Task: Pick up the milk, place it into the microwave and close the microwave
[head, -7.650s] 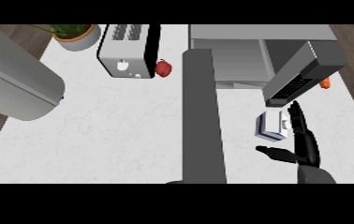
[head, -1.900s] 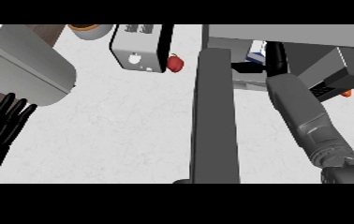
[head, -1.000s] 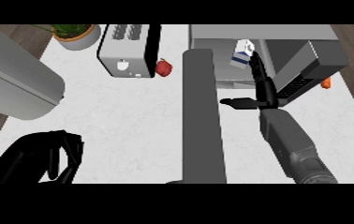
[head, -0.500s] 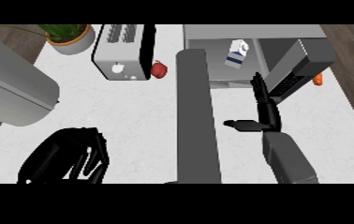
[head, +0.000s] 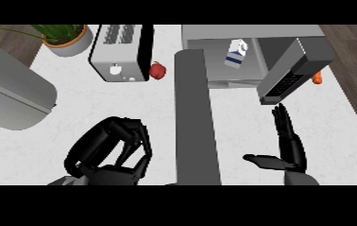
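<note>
The milk carton (head: 236,54), white with blue, stands inside the microwave (head: 209,33) at the top right. The microwave's door (head: 195,116) hangs open, a long grey slab running down the middle of the view. My right hand (head: 287,147) is open at the lower right, fingers straight and thumb out, below the microwave's control panel (head: 289,76) and apart from the carton. My left hand (head: 111,144) is at the lower left of the door, its fingers curled and holding nothing.
A toaster (head: 123,52) stands at the top left with a red pepper (head: 158,70) beside it. A potted plant (head: 64,37) sits in the far corner. A grey rounded object (head: 21,95) fills the left edge. An orange item (head: 318,78) lies right of the microwave.
My right hand has drawn back out of the microwave towards the view's lower edge, leaving the milk carton inside. My left hand has risen into view at the lower left, fingers curled.
</note>
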Controlling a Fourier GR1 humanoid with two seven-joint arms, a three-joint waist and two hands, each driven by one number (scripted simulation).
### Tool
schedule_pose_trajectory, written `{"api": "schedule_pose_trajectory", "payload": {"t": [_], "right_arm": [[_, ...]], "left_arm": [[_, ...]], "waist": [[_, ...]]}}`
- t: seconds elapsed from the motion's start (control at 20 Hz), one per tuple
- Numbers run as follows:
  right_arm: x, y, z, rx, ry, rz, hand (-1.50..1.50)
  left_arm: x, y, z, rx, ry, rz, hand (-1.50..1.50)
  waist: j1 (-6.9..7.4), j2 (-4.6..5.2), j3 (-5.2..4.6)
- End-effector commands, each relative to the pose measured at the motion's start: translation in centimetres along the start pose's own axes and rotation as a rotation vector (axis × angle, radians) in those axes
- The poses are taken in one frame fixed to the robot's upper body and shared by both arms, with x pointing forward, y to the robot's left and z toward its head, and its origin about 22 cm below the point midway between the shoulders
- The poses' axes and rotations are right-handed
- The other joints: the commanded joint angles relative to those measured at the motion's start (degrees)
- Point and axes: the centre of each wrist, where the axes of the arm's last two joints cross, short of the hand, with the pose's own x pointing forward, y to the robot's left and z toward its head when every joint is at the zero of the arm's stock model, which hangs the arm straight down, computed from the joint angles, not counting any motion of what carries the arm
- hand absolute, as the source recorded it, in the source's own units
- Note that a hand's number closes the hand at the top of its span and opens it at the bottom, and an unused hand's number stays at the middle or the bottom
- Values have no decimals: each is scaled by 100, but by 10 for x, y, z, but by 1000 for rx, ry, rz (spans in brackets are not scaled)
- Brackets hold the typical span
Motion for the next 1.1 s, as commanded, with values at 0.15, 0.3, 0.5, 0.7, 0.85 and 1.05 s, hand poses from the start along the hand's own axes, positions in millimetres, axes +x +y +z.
{"api": "schedule_pose_trajectory", "payload": {"t": [0.15, 0.3, 0.5, 0.7, 0.85, 1.05], "right_arm": [[23, -13, 43, 6, -52, -22, -150], [49, -39, 46, 24, -78, 13, -150], [64, -57, 60, 58, -100, 68, -150], [84, -67, 59, 117, -147, -11, -150], [97, -53, 66, 129, -171, -53, -150], [123, -52, 55, 163, -233, -91, -150]], "left_arm": [[-41, -51, -43, -158, 85, -77, 150], [-69, -56, -49, -187, 125, -76, 150], [-107, -75, -59, -175, 156, -122, 150], [-126, -90, -65, -132, 75, -211, 150], [-133, -102, -69, -65, 62, -186, 150], [-142, -108, -71, -34, 40, -179, 150]], "waist": [[-6, 23, -1], [-25, 36, -4], [-66, 65, -2], [-140, 81, -5], [-169, 83, -6], [-305, 106, -13]]}}
